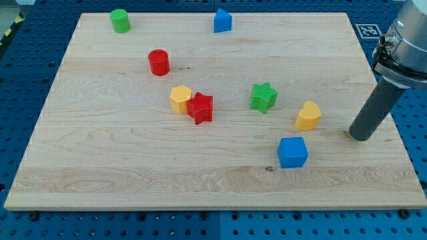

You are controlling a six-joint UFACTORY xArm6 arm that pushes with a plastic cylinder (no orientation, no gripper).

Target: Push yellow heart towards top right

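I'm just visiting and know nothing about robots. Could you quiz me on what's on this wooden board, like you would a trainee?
1. True or false: the red star block touches the yellow hexagon block.
2. Which block lies nearest my tip? A) green star block B) yellow heart block C) blue cube block
3. Fill in: the green cylinder block sits near the wooden board's top ____ corner.

Key: 1 true; 2 B; 3 left.
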